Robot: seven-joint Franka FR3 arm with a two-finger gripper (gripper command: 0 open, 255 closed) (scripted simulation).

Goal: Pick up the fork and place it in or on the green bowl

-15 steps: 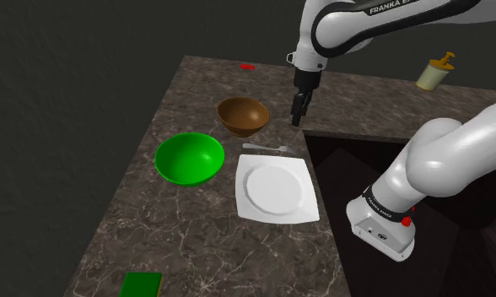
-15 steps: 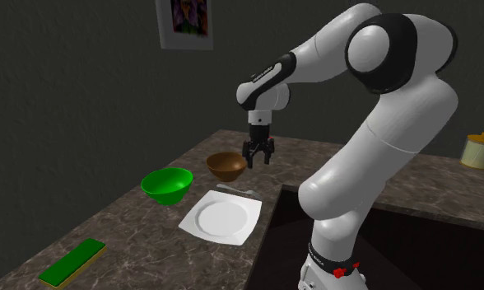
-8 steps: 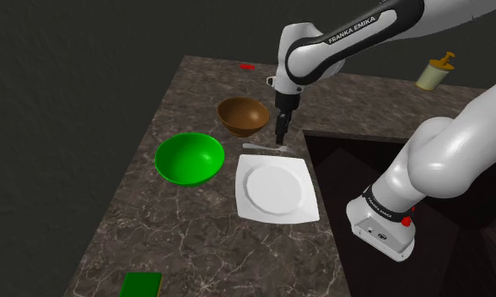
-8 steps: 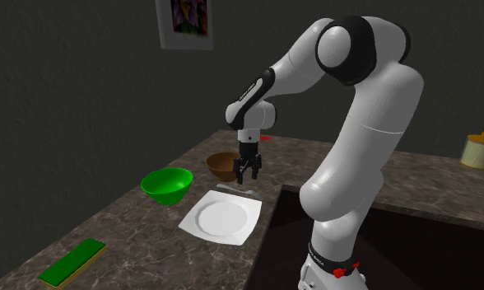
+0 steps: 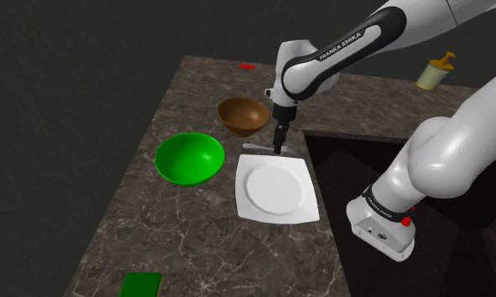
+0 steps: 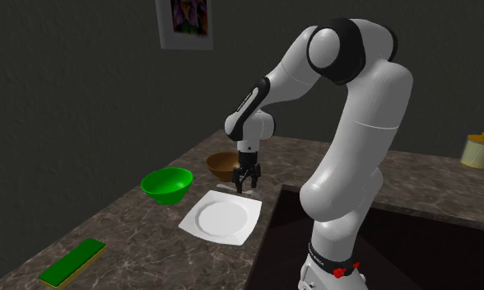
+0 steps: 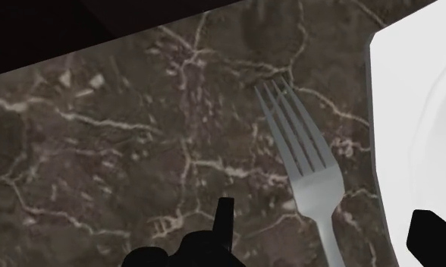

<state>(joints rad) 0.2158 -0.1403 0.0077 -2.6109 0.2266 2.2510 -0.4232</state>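
The gripper (image 5: 278,149) hung low over the counter (image 5: 196,245), fingers pointing straight down at the fork (image 5: 256,147). In the wrist view the two black fingers (image 7: 223,216) stood wide apart with the gripper (image 7: 325,216) straddling the fork's handle. Neither finger touched it, so nothing was held.

The fork (image 7: 305,152) was pale grey with four slim tines and a narrowing handle. It lay flat on the dark brown stone, which was veined with thin pale lines like marble (image 7: 123,136). It sat just beside the square white plate (image 7: 419,98), along that plate's edge.

In the shoulder view the fork lay between the round brown bowl (image 5: 243,115) on the far side and the plate (image 5: 275,188) on the near side. The plate had rounded corners and a circular well. The green bowl (image 5: 188,160), glossy and deep, stood to the shoulder view's left of the plate, apart from the fork. A dark sunken basin (image 5: 339,164) opened at the shoulder view's right of the plate.

In the second exterior view the gripper (image 6: 245,185) was just above the fork (image 6: 225,188), with the brown bowl (image 6: 221,165) behind. The green bowl (image 6: 167,184) was off to that view's left.
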